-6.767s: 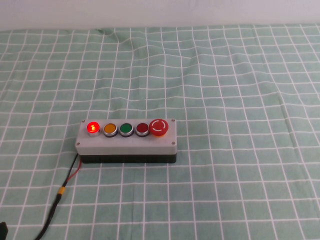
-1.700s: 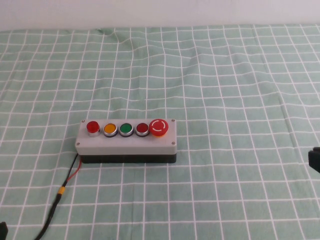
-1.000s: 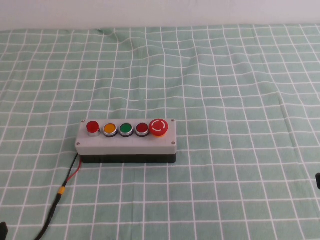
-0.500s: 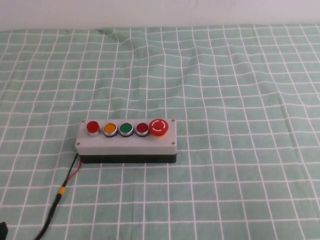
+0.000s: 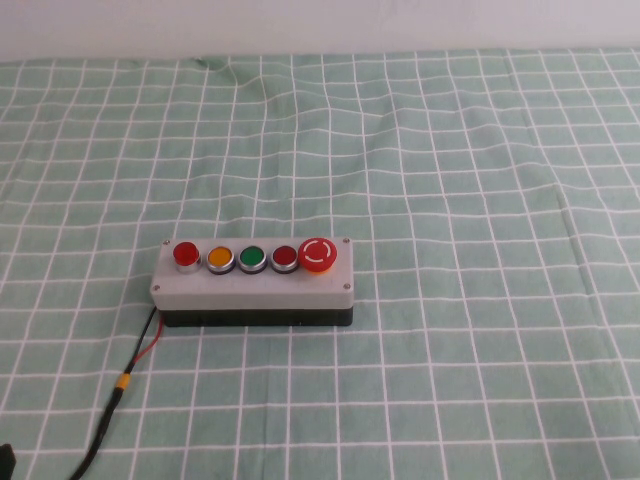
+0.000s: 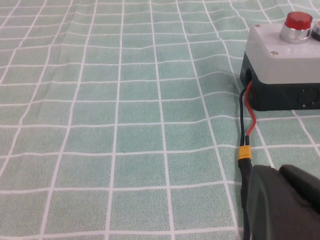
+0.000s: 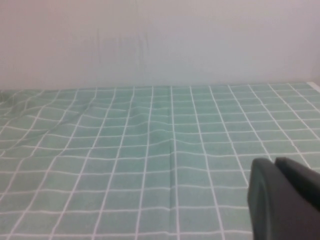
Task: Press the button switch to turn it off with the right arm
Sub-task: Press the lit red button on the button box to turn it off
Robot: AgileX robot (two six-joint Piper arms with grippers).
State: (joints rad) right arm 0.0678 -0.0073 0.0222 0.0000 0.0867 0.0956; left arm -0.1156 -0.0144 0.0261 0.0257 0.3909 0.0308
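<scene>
The left gripper, a dark mass with its fingers drawn together, sat low at the near left corner, only a sliver of it reaching the high view. The right gripper, fingers likewise together, hung level, touching nothing.

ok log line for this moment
button box: leftmost red button unlit | right gripper: off the box, pointed toward the wall | left gripper: low beside the cable

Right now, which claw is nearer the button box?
Left. The left claw sits by the cable just off the box; the right claw sees only cloth and wall, box out of its view.
</scene>
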